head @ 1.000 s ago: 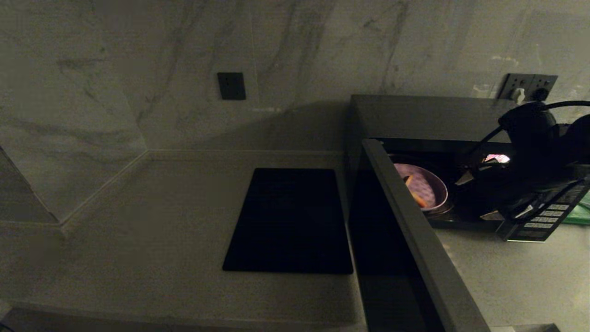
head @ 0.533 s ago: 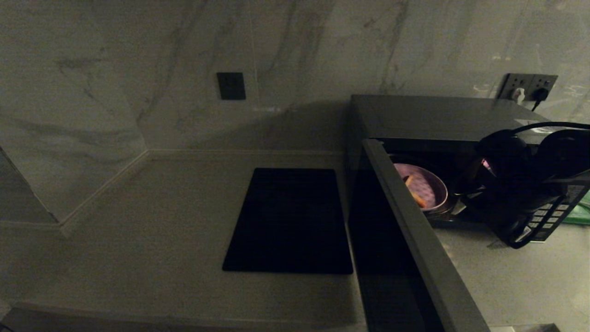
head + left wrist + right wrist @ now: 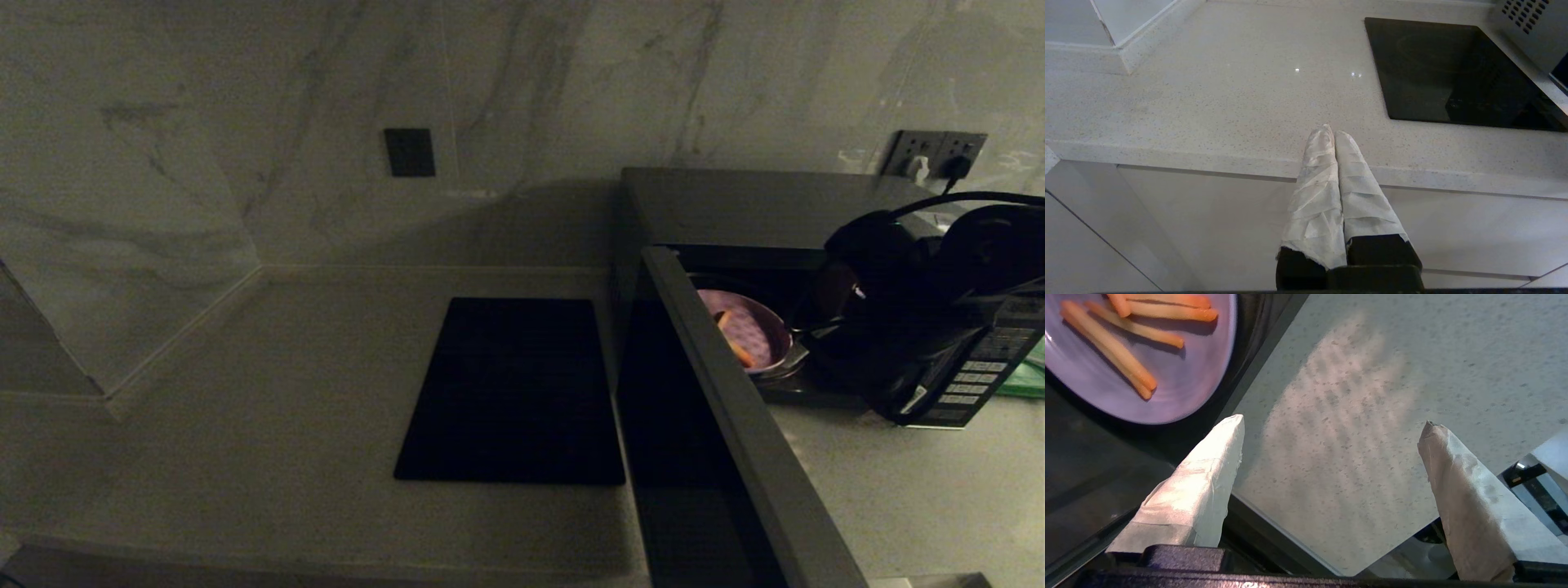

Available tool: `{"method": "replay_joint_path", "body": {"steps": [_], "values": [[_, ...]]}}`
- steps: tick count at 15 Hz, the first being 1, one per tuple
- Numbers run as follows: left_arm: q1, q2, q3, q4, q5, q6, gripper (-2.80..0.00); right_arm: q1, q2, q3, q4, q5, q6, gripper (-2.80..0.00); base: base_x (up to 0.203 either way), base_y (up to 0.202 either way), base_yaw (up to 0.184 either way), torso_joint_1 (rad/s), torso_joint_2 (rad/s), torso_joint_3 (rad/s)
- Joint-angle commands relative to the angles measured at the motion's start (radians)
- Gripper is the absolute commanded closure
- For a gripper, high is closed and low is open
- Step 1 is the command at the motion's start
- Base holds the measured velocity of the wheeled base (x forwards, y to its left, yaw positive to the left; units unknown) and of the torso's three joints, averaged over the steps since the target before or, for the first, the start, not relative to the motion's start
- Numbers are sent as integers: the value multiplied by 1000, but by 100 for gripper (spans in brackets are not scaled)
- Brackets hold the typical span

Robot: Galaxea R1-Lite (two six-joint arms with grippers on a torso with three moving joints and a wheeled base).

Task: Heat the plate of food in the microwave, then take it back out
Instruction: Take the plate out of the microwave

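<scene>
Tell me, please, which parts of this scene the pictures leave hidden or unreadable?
- Plate of food: in the head view the open door's edge hides its left side; in the right wrist view the frame edge crops it.
- Microwave button panel: the right arm covers part of it, labels too small to read.
- Right end effector: in the head view, its fingertips merge into the dark cavity.

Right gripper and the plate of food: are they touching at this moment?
Apart. The right wrist view shows the right gripper open and empty, with dark microwave floor between its nearer finger and the plate of food.
</scene>
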Motion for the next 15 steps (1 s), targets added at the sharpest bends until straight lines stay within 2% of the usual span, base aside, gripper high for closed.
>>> {"method": "replay_joint_path", "body": {"steps": [1,3,6,10,15], "values": [[0,0,0,-1,0,-1,0,2,53,-31,4,21,20,-280,0,0,0,0,0,0],[0,0,0,-1,0,-1,0,1,98,-65,-11,48,94,-280,0,0,0,0,0,0],[0,1,0,-1,0,-1,0,-16,124,-109,-46,44,178,-280,0,0,0,0,0,0],[0,2,0,-1,0,-1,0,-26,141,-130,-44,47,193,-280,0,0,0,0,0,0],[0,1,0,-1,0,-1,0,-52,193,-226,-44,52,191,-280,0,0,0,0,0,0]]}}
